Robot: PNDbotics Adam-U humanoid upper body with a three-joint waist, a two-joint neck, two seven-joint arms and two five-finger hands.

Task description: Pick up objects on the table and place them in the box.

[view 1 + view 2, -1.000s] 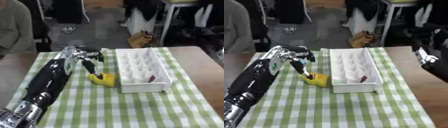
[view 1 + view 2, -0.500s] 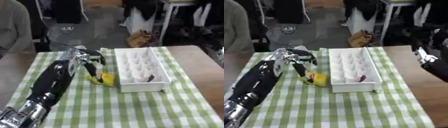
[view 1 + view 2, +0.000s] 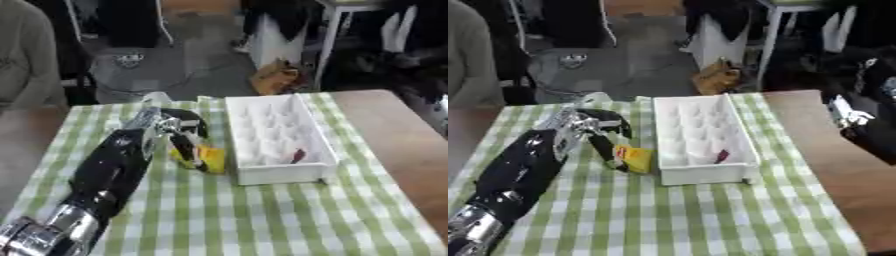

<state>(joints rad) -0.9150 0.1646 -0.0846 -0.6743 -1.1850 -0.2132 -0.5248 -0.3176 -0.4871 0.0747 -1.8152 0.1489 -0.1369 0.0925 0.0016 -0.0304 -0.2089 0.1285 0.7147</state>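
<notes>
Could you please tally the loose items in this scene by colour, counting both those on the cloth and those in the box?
Yellow: 1, the packet on the cloth at the left hand.
Dark red: 1, the small item inside the white box.
Whitish: 1, the item at the cloth's back edge behind the left hand.
Total: 3.
</notes>
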